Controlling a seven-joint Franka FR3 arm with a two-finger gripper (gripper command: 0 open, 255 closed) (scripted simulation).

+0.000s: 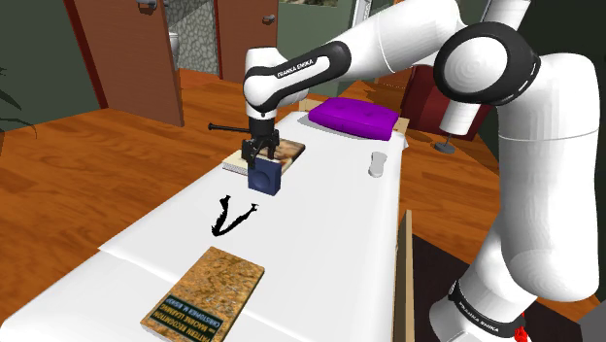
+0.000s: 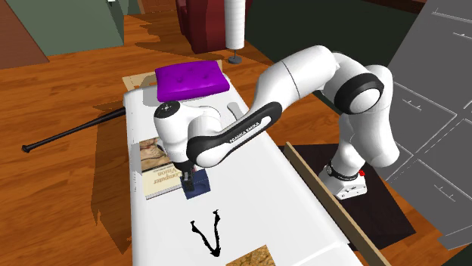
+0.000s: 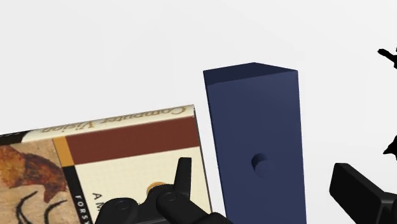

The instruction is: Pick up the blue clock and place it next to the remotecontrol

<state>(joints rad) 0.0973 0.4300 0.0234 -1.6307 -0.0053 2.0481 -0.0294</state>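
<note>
Tool (image 3: 261, 167) stands wide open astride the dark blue clock (image 3: 254, 121); neither finger (image 3: 180, 181) touches it. Clock sits squarely between them.

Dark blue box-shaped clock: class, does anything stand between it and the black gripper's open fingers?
Nothing visible does. The black gripper straddles the dark blue box-shaped clock, fingers open and apart from it. The flat illustrated book lies beside the clock, below one finger.

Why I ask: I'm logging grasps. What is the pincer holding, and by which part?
Nothing. The pincer is open and straddles the dark blue clock, with a visible gap between each finger and the clock's sides.
</note>
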